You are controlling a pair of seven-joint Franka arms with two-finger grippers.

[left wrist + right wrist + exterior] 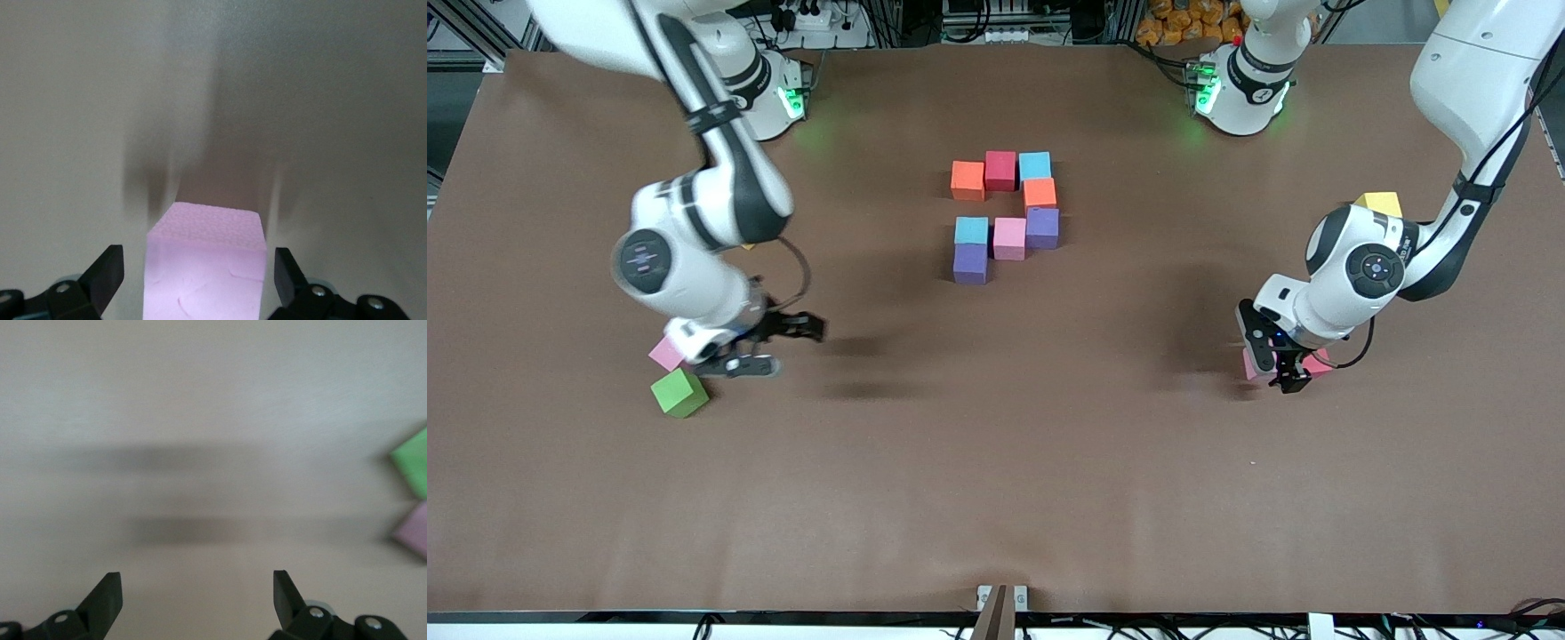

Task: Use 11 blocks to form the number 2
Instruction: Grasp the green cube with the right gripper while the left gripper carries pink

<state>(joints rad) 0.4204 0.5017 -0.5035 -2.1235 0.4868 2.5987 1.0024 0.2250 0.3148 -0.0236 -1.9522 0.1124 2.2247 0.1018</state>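
Eight of the blocks sit together near the middle of the table [996,498]. Farthest from the front camera is a row of three — an orange block [967,180], a red block [1000,170] and a light blue block [1035,165]. A second orange block [1040,193] lies just nearer under the light blue one, and a purple block [1042,228] comes next below that. Beside the purple one, toward the right arm's end, sit a pink block [1009,238] and another light blue block [971,231], with a second purple block [970,264] touching that one on the nearer side.

Toward the left arm's end, the left gripper [1272,360] is down over a pale pink block [203,267] — its fingers stand spread on either side of the cube, with a gap showing on both flanks, so nothing is clamped. A reddish block [1319,363] peeks out just beside it.

At the right arm's end, the right gripper [769,347] hangs with its jaws wide apart and empty over bare table. Close by lie another pink block [665,353] and a green block [679,392], the green one nearer the front camera.

A yellow cube [1379,204] shows beside the left arm.
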